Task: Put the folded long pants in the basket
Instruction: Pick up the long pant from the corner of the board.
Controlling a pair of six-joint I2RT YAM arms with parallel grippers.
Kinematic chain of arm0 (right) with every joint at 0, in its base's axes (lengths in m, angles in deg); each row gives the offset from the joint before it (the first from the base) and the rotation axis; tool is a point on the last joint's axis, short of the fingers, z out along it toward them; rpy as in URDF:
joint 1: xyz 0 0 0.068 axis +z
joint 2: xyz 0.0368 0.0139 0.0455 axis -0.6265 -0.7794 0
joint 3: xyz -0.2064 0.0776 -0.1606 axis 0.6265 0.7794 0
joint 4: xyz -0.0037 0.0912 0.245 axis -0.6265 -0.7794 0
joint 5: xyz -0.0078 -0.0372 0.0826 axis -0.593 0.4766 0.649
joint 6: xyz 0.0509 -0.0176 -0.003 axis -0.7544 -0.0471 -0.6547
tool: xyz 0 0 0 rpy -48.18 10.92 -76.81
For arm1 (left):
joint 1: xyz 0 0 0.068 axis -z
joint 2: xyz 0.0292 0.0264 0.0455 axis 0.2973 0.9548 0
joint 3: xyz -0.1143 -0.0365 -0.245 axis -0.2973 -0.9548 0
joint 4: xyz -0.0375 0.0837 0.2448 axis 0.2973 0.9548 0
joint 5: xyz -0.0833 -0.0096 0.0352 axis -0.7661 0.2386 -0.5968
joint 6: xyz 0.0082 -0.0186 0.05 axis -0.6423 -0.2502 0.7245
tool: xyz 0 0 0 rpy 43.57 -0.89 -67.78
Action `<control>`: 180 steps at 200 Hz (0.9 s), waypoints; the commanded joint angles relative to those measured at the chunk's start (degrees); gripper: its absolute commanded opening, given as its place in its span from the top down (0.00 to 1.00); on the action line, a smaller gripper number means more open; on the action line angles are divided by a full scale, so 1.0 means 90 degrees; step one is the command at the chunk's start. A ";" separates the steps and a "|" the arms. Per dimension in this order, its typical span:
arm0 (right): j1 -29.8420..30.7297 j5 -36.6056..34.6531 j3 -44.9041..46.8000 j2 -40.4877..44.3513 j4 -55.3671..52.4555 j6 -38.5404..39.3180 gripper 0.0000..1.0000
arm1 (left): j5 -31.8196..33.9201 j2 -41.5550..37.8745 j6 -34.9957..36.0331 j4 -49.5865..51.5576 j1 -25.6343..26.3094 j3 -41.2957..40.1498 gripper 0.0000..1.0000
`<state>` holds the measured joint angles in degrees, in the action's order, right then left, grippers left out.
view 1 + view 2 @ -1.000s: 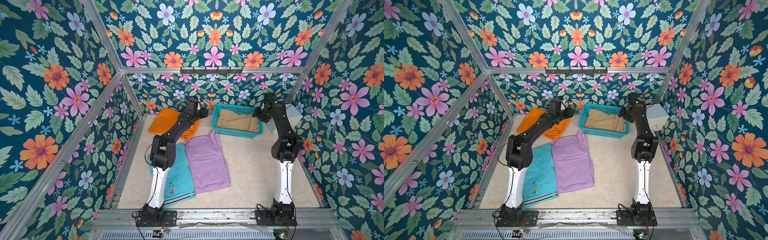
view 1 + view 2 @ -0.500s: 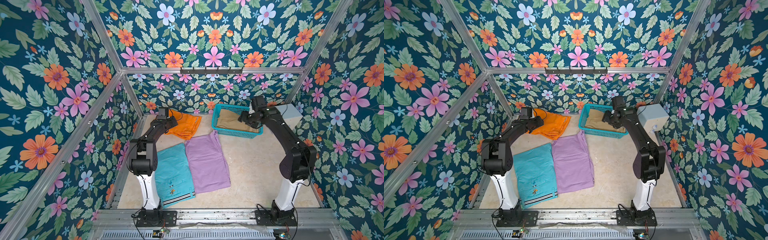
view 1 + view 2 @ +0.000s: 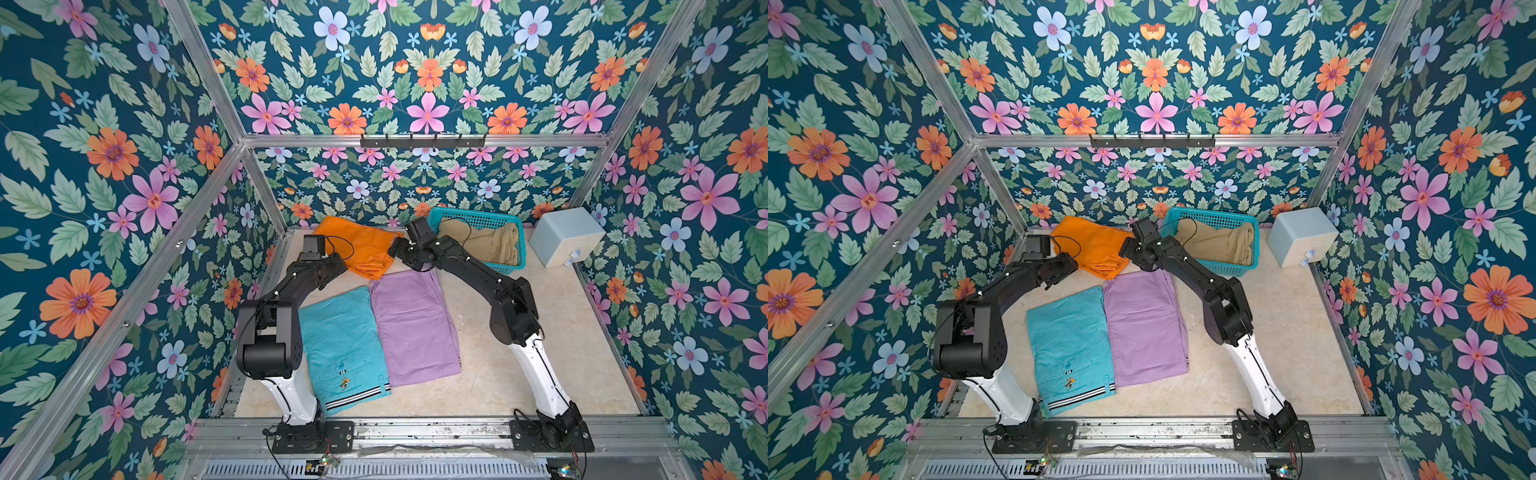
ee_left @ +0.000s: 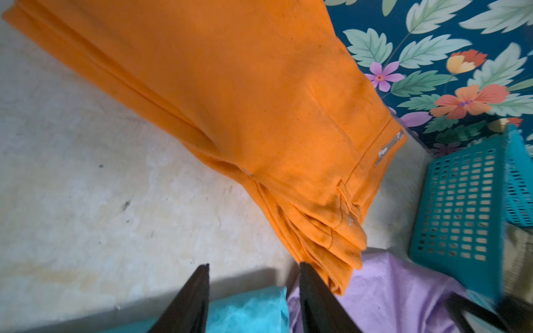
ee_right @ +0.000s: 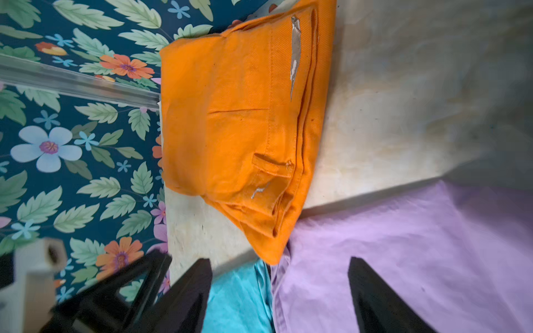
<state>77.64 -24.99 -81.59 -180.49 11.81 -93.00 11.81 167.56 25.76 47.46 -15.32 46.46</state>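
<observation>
The left gripper is seen moderately parted and empty, and the right gripper is spread wide and empty. The orange pants lie between the two, just ahead of both sets of fingertips. Their near corner rests on the edge of the lilac pants, which lie beneath the right gripper. The turquoise pants lie beneath the left. The tan pants are already inside the basket, behind the right gripper. If only the top layers are pinched, the fold is likely to be pulled open on lifting. The lilac edge could be caught along with it, and the basket wall could be struck or the basket shoved during the carry.
</observation>
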 commanded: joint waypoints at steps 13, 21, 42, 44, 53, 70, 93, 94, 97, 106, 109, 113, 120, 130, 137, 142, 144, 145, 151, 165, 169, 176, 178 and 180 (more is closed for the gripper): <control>-0.0010 -0.0136 -0.1857 -0.1377 -0.0494 -0.0592 0.19 | -0.0204 -0.0535 0.0014 0.0188 -0.0013 -0.0369 0.45; -0.0010 -0.0076 -0.2011 -0.1596 -0.0457 -0.0712 0.19 | -0.0257 -0.0683 0.0033 0.0169 -0.0012 -0.0502 0.44; -0.0010 -0.0004 -0.1787 -0.1793 -0.0041 -0.1013 0.19 | -0.0324 -0.0968 0.0143 0.0299 -0.0010 -0.0642 0.43; -0.0010 0.0011 -0.1748 -0.1801 0.0010 -0.1021 0.19 | -0.0328 -0.0988 0.0158 0.0319 -0.0013 -0.0638 0.43; -0.0010 0.0095 -0.1580 -0.1827 0.0283 -0.1149 0.19 | -0.0304 -0.1083 0.0224 0.0393 -0.0018 -0.0647 0.42; -0.0016 0.0353 -0.1609 -0.2041 0.0530 -0.1408 0.20 | -0.0303 -0.1225 0.0293 0.0491 -0.0025 -0.0647 0.41; -0.0001 0.0660 -0.1681 -0.2333 0.0756 -0.1727 0.25 | -0.0292 -0.1317 0.0365 0.0575 -0.0038 -0.0618 0.41; 0.0000 0.0676 -0.1675 -0.2342 0.0774 -0.1746 0.25 | -0.0291 -0.1318 0.0366 0.0576 -0.0041 -0.0618 0.41; 0.0000 0.0717 -0.1665 -0.2366 0.0840 -0.1785 0.26 | -0.0290 -0.1315 0.0367 0.0585 -0.0049 -0.0618 0.41; 0.0005 0.0820 -0.1669 -0.2438 0.0958 -0.1903 0.29 | -0.0302 -0.1329 0.0387 0.0614 -0.0048 -0.0601 0.41; 0.0000 0.0842 -0.1669 -0.2452 0.1001 -0.1930 0.30 | -0.0307 -0.1325 0.0394 0.0615 -0.0058 -0.0607 0.40; 0.0001 0.0874 -0.1663 -0.2473 0.1042 -0.1975 0.31 | -0.0314 -0.1335 0.0404 0.0623 -0.0060 -0.0609 0.41; 0.0002 0.0923 -0.1660 -0.2514 0.1106 -0.2036 0.36 | -0.0319 -0.1336 0.0407 0.0625 -0.0059 -0.0618 0.41; 0.0009 0.1004 -0.1670 -0.2553 0.1166 -0.2084 0.44 | -0.0325 -0.1349 0.0407 0.0627 -0.0073 -0.0636 0.41; 0.0010 0.1032 -0.1669 -0.2557 0.1202 -0.2097 0.52 | -0.0325 -0.1358 0.0407 0.0632 -0.0078 -0.0647 0.40; 0.0009 0.1045 -0.1671 -0.2557 0.1220 -0.2107 0.59 | -0.0326 -0.1351 0.0407 0.0626 -0.0083 -0.0656 0.41; 0.0009 0.1050 -0.1670 -0.2556 0.1229 -0.2102 0.61 | -0.0326 -0.1357 0.0407 0.0628 -0.0083 -0.0657 0.41; 0.0009 0.1052 -0.1670 -0.2551 0.1230 -0.2105 0.62 | -0.0323 -0.1358 0.0407 0.0627 -0.0078 -0.0657 0.41; 0.0019 0.1053 -0.1660 -0.2530 0.1276 -0.2109 0.68 | -0.0313 -0.1367 0.0412 0.0626 -0.0083 -0.0666 0.41; 0.0022 0.1017 -0.1702 -0.2436 0.1402 -0.2135 0.86 | -0.0281 -0.1377 0.0426 0.0655 -0.0096 -0.0666 0.41; 0.0019 0.1019 -0.1715 -0.2400 0.1486 -0.2149 0.91 | -0.0263 -0.1378 0.0426 0.0664 -0.0101 -0.0666 0.41; 0.0027 0.1023 -0.1732 -0.2341 0.1638 -0.2211 1.00 | -0.0224 -0.1383 0.0426 0.0673 -0.0104 -0.0666 0.41; 0.0028 0.1017 -0.1744 -0.2326 0.1673 -0.2233 1.00 | -0.0210 -0.1387 0.0426 0.0674 -0.0110 -0.0666 0.41; 0.0029 0.1004 -0.1759 -0.2313 0.1691 -0.2258 1.00 | -0.0192 -0.1388 0.0426 0.0674 -0.0112 -0.0662 0.41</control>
<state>77.62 -17.17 -96.87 -202.50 27.22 -111.28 9.10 155.38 28.88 52.90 -16.06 40.36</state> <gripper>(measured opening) 0.094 0.593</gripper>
